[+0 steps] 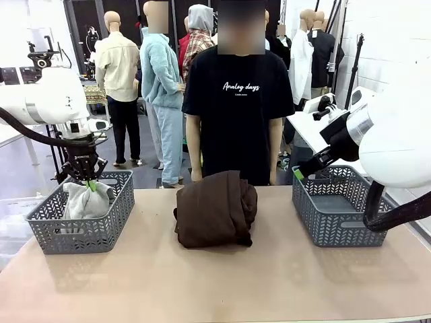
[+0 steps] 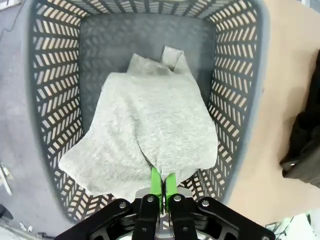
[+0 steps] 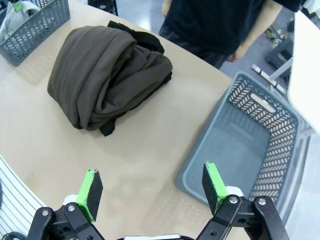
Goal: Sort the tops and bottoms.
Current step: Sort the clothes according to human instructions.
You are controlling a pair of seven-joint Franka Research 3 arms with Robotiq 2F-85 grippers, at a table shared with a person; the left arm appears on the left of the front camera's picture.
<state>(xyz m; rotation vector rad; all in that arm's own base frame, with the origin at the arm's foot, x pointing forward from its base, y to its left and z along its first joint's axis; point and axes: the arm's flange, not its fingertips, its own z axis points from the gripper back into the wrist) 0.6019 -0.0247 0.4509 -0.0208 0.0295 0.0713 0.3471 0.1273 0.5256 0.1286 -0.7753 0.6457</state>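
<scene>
At the table's left end: the left basket (image 1: 79, 235) (image 2: 52, 100) contains the light grey garment (image 1: 86, 200) (image 2: 145, 135). The left gripper (image 1: 88, 182) (image 2: 162, 182) is directly above it, clamped on a fold of the grey cloth. In the left wrist view the green pads are pinched almost together with fabric caught between them. The garment spreads out below the pads, inside the basket walls. In the front view its bunched top stands above the rim.

Table centre: the dark brown garment (image 1: 215, 208) (image 3: 105, 70) lies as a folded bundle on the table (image 1: 202, 282), between the two baskets and touching neither. Black cloth (image 3: 145, 39) shows at its edges from underneath; I cannot tell how much of it lies there.

Right end: the right basket (image 1: 337, 215) (image 3: 272, 145) sits on the table, its grey floor in plain view. The right gripper (image 3: 152, 182) hangs above the tabletop, near the basket's corner on the brown bundle's side. Its jaws are spread wide with nothing between the pads.

Far side: a person (image 1: 236, 101) in a black T-shirt stands behind the brown bundle with arms down.
</scene>
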